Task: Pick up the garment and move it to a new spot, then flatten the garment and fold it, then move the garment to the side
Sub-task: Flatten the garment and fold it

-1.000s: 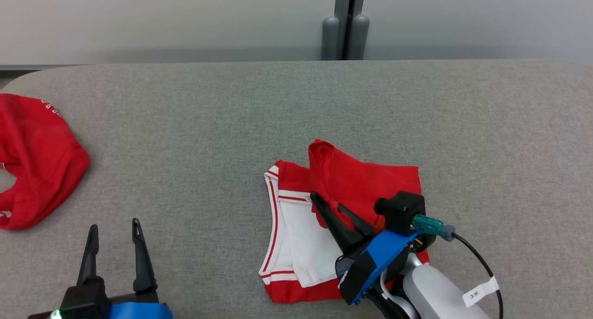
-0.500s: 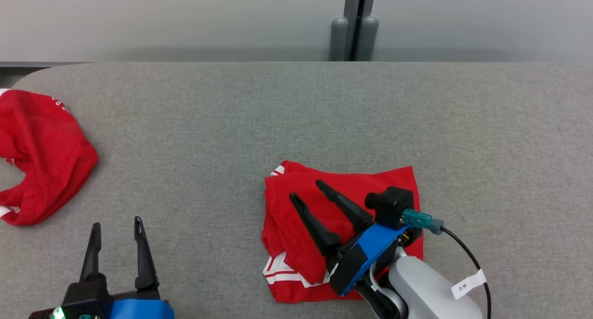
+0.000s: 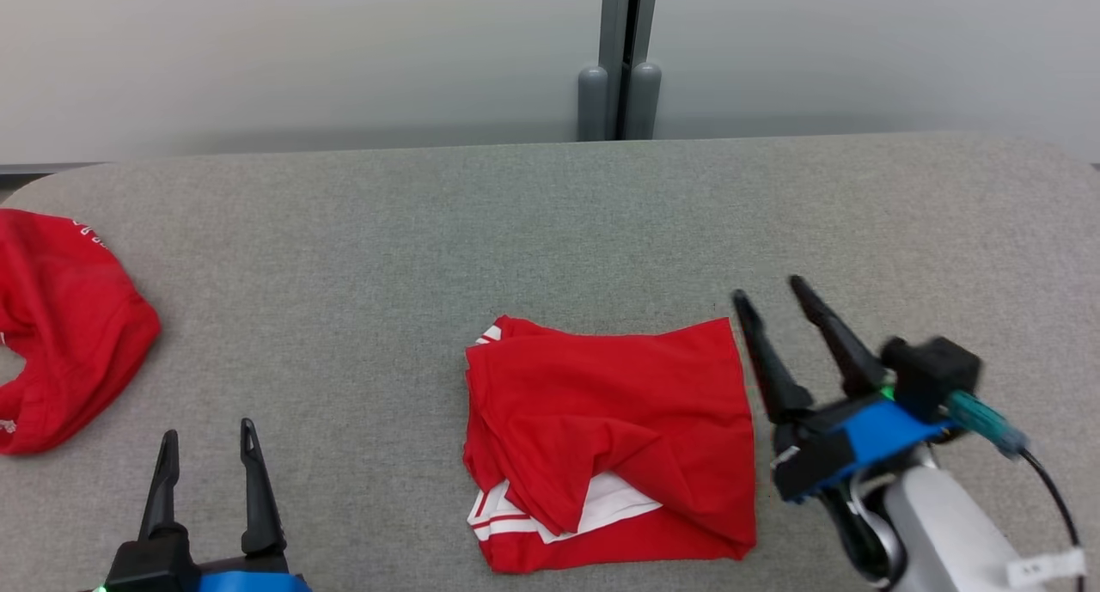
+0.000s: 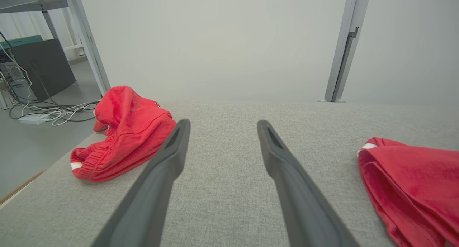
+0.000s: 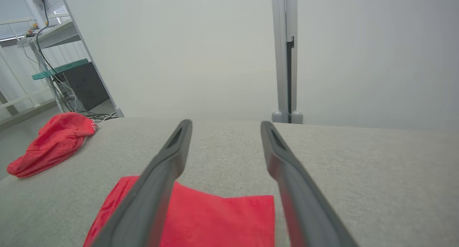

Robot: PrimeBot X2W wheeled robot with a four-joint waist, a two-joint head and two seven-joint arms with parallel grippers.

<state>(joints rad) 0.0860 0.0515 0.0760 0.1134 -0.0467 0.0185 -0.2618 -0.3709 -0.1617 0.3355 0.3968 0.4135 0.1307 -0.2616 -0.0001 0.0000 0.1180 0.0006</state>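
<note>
the grey table takes up most of the head view. the folded garment lies near its front edge, about mid-width. it's a rough square, a touch longer left to right, with white striped trim poking out at the front left. a 2nd red heap sits well apart at the table's left end.

the right claw is just beside the garment's right edge, fingers spread wide and pinching nothing, pointing away from the robot. the left claw is spread and empty too, well off to the garment's left, between it and the heap. so the right arm's way nearer.

my guess: the fold's done and only the move to the side is left. the garment lies to the right claw's left, so the claw would have to swing back over an edge. i can't see anything blocking that. the loose top flap could slip open if it gets dragged.
</note>
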